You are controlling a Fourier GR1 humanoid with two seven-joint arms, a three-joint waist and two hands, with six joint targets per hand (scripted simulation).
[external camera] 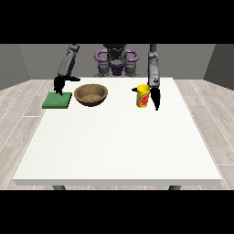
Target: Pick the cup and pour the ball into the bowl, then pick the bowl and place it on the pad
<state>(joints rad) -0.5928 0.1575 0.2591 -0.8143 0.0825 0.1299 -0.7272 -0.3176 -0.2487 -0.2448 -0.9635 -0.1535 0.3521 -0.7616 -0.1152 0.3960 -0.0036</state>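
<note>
- No ball can be made out; the inside of the yellow cup with a red and green print [143,96] is hidden by its wall from this low angle.
- The robot's head is cut off by the top of the view; only the grey and purple torso [116,61] and the two grey arms are seen.
- The table's legs are mostly hidden under the near edge, where two dark stubs are seen.
- The hand at the view's right [156,97] is seen just beside the cup, on the side towards the table's right edge, with long black fingers hanging straight down; a short black digit is seen across the cup's rim on its other side. Whether the cup is actually touched cannot be told.
- The hand at the view's left [59,85] is held above the far edge of the flat green square pad [57,100]; how its fingers lie cannot be told.
- The large white rectangular table [119,146] is bare over its whole near half; all things are set along its far edge.
- Pale wooden planks are seen as the floor, and grey walls behind.
- One cup, one round brown wooden bowl [91,95] and one pad are counted, with two hands.
- The pad lies near the far left corner, the bowl just beside it towards the middle, and the cup upright, right of the middle, well apart from the bowl.
</note>
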